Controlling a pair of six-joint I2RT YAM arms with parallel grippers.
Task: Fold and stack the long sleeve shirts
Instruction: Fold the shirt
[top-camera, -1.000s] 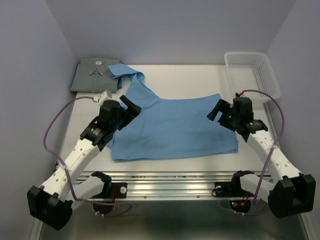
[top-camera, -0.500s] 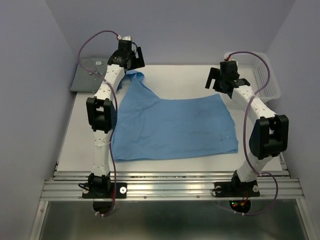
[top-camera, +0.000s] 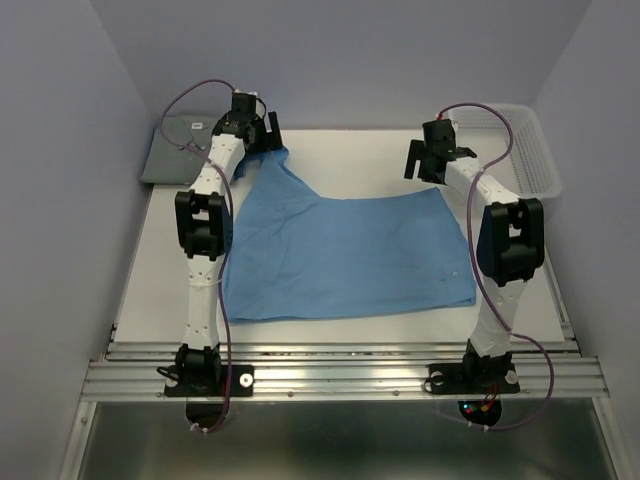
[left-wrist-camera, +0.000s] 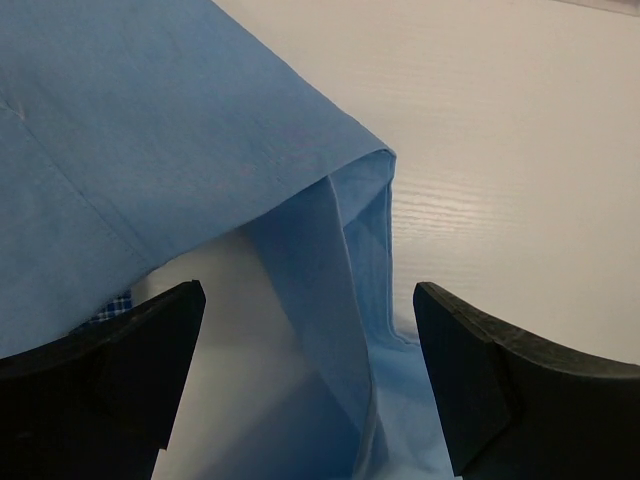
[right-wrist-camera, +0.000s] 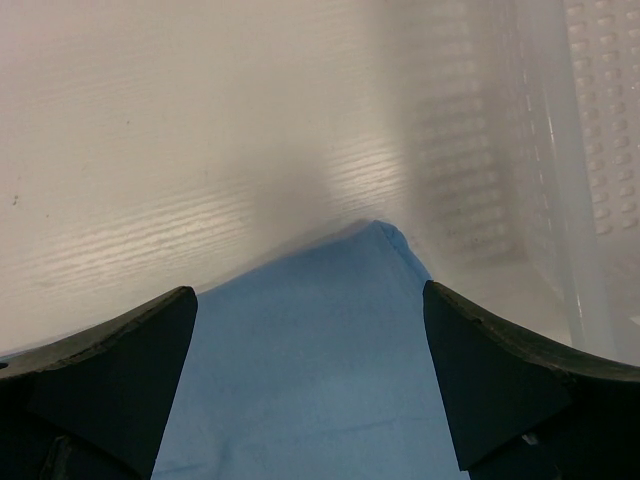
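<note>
**Both sets of fingers open above the blue shirt's far corners**

The light-blue shirt (top-camera: 345, 250) lies spread flat mid-table, with its long axis running 9 to 3 o'clock in the overhead view. A narrower flap reaches up toward 11. The grey shirt (top-camera: 165, 152) is already folded at the table's (top-camera: 350, 150) 10 o'clock corner, beside that flap. I can't tell whether the two are touching.

Your left fingers (left-wrist-camera: 110, 370) are spread wide and hold nothing. They hang over the 11 o'clock flap. In the left wrist view a doubled fold edge (left-wrist-camera: 362, 205) runs between them, a bit nearer the right-hand finger, and the cloth spreads off toward 10.

Your right fingers (right-wrist-camera: 100, 380) are also released and empty, over the 1 o'clock corner. In the right wrist view the corner tip (right-wrist-camera: 378, 228) points to 12 between them, and the body of the shirt falls back toward 6. The white mesh basket (right-wrist-camera: 560, 150) sits close at 2 to 3 o'clock.

Each arm is nearest its own far corner, so the next move looks like a straight drop and pinch, then a pull toward 6. On the right, watch the basket wall. On the left, take only the blue layer, because the grey shirt is close.
</note>
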